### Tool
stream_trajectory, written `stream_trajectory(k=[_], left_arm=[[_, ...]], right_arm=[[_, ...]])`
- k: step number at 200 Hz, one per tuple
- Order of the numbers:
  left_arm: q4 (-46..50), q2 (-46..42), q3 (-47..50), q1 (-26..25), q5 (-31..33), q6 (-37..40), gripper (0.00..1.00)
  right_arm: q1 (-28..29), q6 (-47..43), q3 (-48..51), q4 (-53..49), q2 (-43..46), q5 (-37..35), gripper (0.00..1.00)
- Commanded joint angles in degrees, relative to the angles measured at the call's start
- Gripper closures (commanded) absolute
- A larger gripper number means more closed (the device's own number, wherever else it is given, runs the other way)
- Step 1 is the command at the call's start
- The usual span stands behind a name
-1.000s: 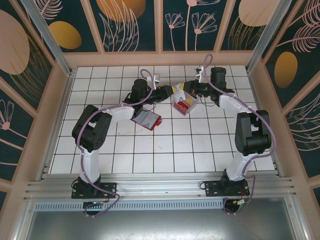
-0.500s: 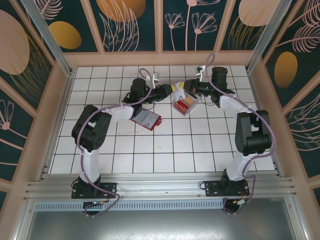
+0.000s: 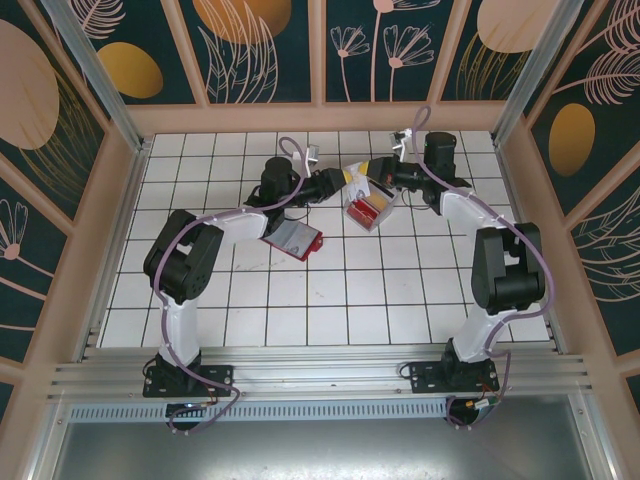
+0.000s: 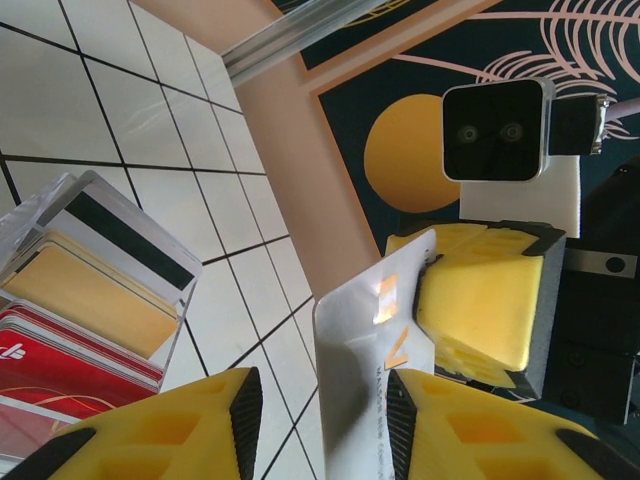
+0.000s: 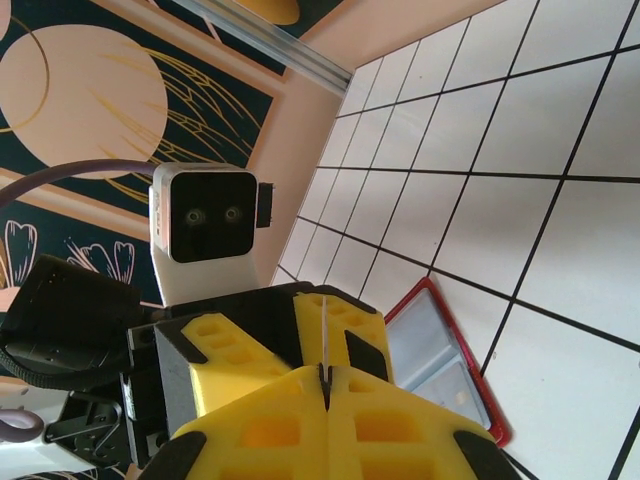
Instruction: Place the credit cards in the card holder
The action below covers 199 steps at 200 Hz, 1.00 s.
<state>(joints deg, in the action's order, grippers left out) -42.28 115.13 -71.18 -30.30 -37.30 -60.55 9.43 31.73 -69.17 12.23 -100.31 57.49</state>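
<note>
— What do the surface and the room look like?

— A white tiled table (image 3: 330,300) with thin black grid lines, fenced by a peach frame. The walls (image 3: 255,45) are dark teal panels with orange discs and pale line-drawn plants.

— Where are the credit cards (image 4: 90,300)?

— Most are packed in a clear box (image 3: 367,212) at the far middle of the table: red ones, a yellow one and one with a black stripe (clearest from the left wrist). One pale card (image 4: 372,345) is off the table, just beyond the box, between the two grippers.

— Which way does it point?

— Its length runs from one gripper towards the other, roughly across the table. The right wrist camera sees it edge-on, as a thin line.

— And the grippers?

— The right gripper (image 5: 325,372) is clamped tight on one end of the pale card. The left gripper (image 4: 322,388) straddles the other end with its fingers parted: tile shows between one finger and the card, so nothing is pinched there.

— The card holder (image 3: 296,240)?

— It lies open on the table, pale inside up, beside the left arm and apart from the box. Its long axis slants across the tile lines.
</note>
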Motion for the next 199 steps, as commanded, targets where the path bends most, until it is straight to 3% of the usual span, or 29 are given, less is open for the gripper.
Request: stream_trajectory(k=[1,19,51,83,100,175,199], left_arm=[[-3.2,1.1,0.4,0.2,-1.8,-0.8,0.69],[-3.8,1.1,0.3,0.2,-2.3,-1.0,0.81],[-5.7,1.2,0.7,0.2,-3.1,-1.7,0.92],[-8.6,1.1,2.2,0.9,-3.7,-3.2,1.0],[-10.8,1.1,3.4,1.6,-3.7,-4.6,1.0],[-12.0,1.7,2.9,1.9,-4.5,-5.6,1.0],[-11.0,1.7,2.8,1.9,-4.3,-4.9,1.0]], right_arm=[[0.1,0.3,-1.4,1.7,1.4,1.9,0.93],[0.1,1.2,-0.6,3.0,0.9,1.7,0.93],[0.1,1.4,-0.3,3.5,0.3,1.4,0.92],[0.0,-0.5,0.1,0.7,0.0,0.5,0.71],[0.1,-1.1,0.8,-0.2,-0.2,0.9,0.68],[1.4,-3.5,2.2,-2.6,-1.9,3.1,0.7],[1.5,-3.8,2.1,-2.8,-1.9,3.4,0.82]])
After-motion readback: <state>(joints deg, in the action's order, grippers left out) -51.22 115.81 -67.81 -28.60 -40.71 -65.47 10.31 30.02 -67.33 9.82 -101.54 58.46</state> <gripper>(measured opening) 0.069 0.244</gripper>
